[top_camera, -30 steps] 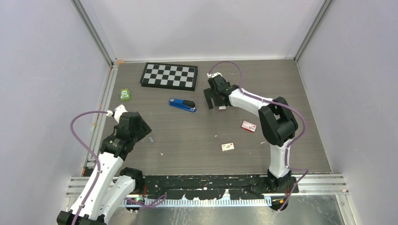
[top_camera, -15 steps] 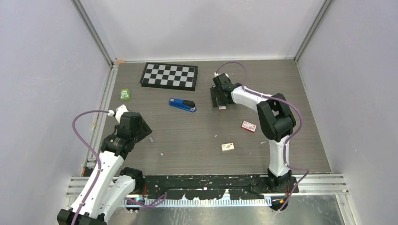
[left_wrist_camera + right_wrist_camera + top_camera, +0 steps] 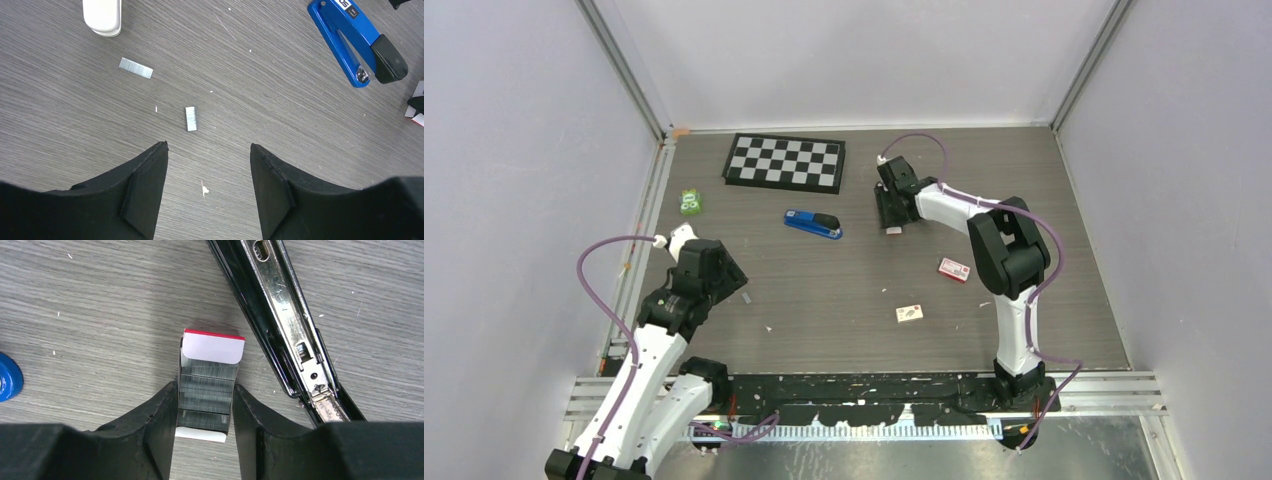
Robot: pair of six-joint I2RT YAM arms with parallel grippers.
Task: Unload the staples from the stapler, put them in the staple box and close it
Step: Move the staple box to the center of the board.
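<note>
An opened black stapler (image 3: 287,330) lies on the table with its metal staple track bared. Just left of it sits a small open staple box (image 3: 210,372) with a red edge, filled with staple strips. My right gripper (image 3: 205,386) stands over this box with a finger pressed against each side. In the top view that gripper (image 3: 892,222) is at the back centre. My left gripper (image 3: 208,146) hangs open over bare table at the near left (image 3: 734,280). Two loose staple strips (image 3: 190,118) (image 3: 136,68) lie ahead of it.
A blue stapler (image 3: 814,223) lies mid-table, also in the left wrist view (image 3: 355,47). A checkerboard (image 3: 786,162) sits at the back, a green item (image 3: 690,203) at the left. A red-white box (image 3: 954,268) and a small box (image 3: 910,313) lie right of centre. A white rounded object (image 3: 102,17) lies ahead of the left gripper.
The right gripper shifted slightly right and back, and its jaws closed from wide open onto the sides of the staple box. The left arm has stayed still.
</note>
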